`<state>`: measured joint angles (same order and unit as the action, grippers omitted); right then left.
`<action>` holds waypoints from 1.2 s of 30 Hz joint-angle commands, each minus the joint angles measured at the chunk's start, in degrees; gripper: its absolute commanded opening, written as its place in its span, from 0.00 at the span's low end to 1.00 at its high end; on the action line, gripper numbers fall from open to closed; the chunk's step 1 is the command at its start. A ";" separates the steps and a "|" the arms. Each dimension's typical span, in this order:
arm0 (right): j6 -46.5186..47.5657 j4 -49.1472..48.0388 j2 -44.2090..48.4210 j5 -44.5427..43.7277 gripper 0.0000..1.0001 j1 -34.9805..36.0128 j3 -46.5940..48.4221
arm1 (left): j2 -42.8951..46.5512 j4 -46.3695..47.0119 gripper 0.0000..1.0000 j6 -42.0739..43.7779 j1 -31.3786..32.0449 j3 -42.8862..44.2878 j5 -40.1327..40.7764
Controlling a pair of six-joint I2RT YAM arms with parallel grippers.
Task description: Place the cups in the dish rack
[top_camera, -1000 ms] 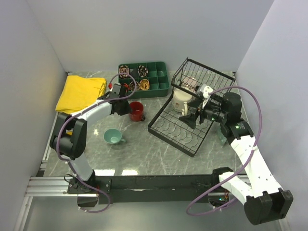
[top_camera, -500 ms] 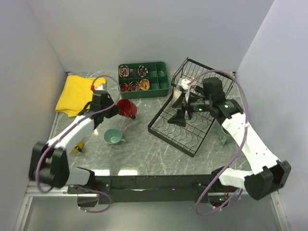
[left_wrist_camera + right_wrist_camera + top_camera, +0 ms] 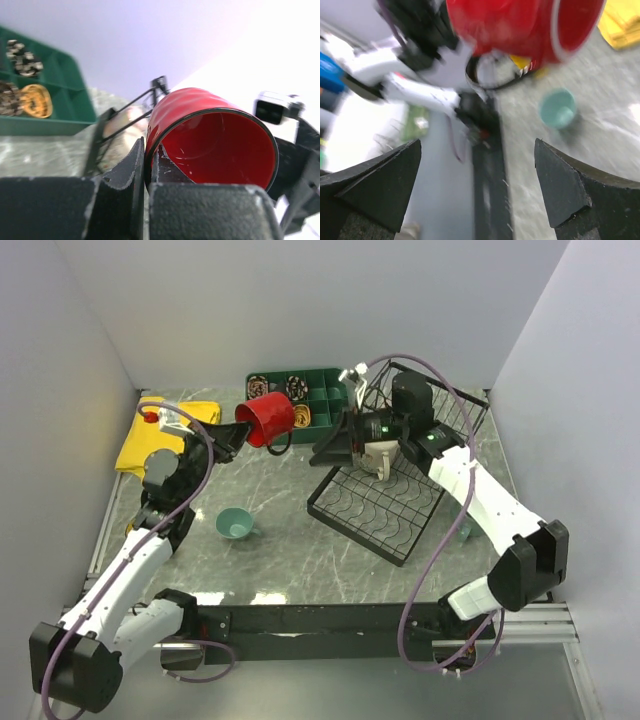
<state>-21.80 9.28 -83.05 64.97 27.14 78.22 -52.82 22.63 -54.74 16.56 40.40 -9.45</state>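
My left gripper (image 3: 238, 436) is shut on the rim of the red mug (image 3: 268, 419) and holds it tilted in the air, left of the dish rack (image 3: 385, 508). In the left wrist view one finger is inside the red mug (image 3: 210, 137) and one outside. My right gripper (image 3: 329, 447) is open and empty, pointing left at the red mug (image 3: 520, 22), at the rack's left edge. A cream mug (image 3: 378, 455) sits in the rack behind it. A small light teal mug (image 3: 234, 525) stands on the table and shows in the right wrist view (image 3: 558, 109). The other mugs are hidden.
A green compartmented tray (image 3: 322, 402) with small items stands at the back, left of the rack, and shows in the left wrist view (image 3: 50, 107). A yellow cloth (image 3: 170, 430) lies at the back left. Grey walls close in on three sides.
My left arm has lifted the red mug off the table and carried it up. My right gripper has swung left across the rack towards it.
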 commanded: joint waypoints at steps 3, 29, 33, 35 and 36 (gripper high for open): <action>-42.60 -38.59 -3.35 1.48 1.00 2.22 -3.77 | 0.97 17.26 0.01 -9.77 0.67 0.64 -2.76; -72.16 -63.78 -6.87 -10.04 0.35 6.70 -9.40 | -4.40 22.55 0.01 -8.81 9.19 2.75 6.46; -70.66 -60.88 -7.22 -10.56 0.32 6.70 -9.66 | -4.22 21.05 0.01 -6.27 10.07 2.93 7.08; -70.48 -60.78 -7.83 -10.57 0.34 6.62 -9.57 | -4.22 20.09 0.01 -5.12 10.69 3.45 7.08; -70.40 -60.35 -7.92 -10.74 0.34 6.53 -9.40 | -4.22 19.04 0.01 -4.07 10.78 3.54 6.99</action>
<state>-93.32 -50.17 -91.79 55.94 33.23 68.23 -58.61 39.18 -62.50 26.15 40.03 -2.90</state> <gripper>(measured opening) 0.333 0.061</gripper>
